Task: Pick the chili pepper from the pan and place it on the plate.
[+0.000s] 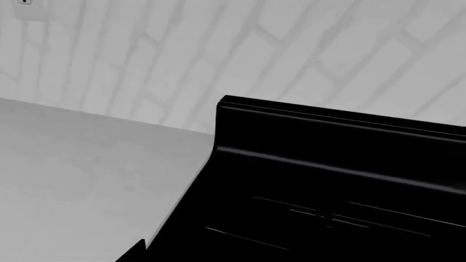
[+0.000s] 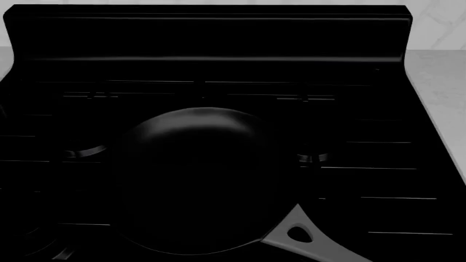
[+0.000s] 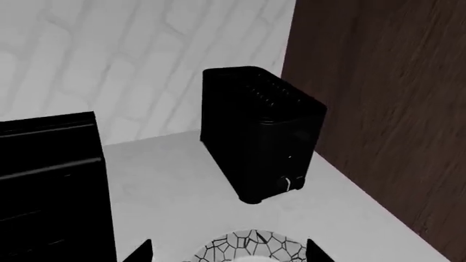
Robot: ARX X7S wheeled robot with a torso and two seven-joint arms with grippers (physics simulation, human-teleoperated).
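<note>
The black pan (image 2: 193, 180) sits in the middle of the black stove (image 2: 218, 71) in the head view. Its grey handle (image 2: 313, 245) with a teardrop hole points to the lower right. I see no chili pepper; the pan's inside is very dark. The plate (image 3: 251, 245), with its black mosaic rim, shows only in the right wrist view, on the counter just below my open, empty right gripper (image 3: 229, 252). My left gripper (image 1: 229, 255) hangs over the stove's edge; one fingertip (image 1: 137, 250) shows set wide, the other is lost against the black. Neither gripper shows in the head view.
A black toaster (image 3: 258, 134) stands on the light counter (image 3: 182, 174) behind the plate, next to a brown wooden panel (image 3: 386, 109). The stove's raised back (image 1: 328, 125) meets a white tiled wall (image 1: 218, 43). Light counter (image 1: 80, 180) lies beside the stove.
</note>
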